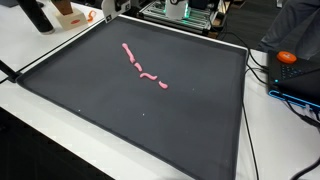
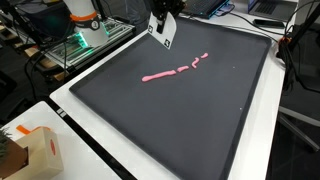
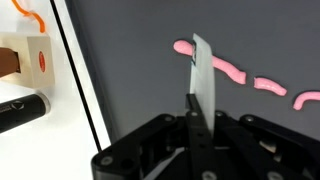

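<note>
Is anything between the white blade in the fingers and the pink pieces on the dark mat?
Nothing visible. In an exterior view the white blade hangs over the dark mat, and only bare mat lies between it and the pink pieces.

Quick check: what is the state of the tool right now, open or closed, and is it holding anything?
Tool: closed, holding a thin white flat piece, like a blade, over the black mat.
</note>
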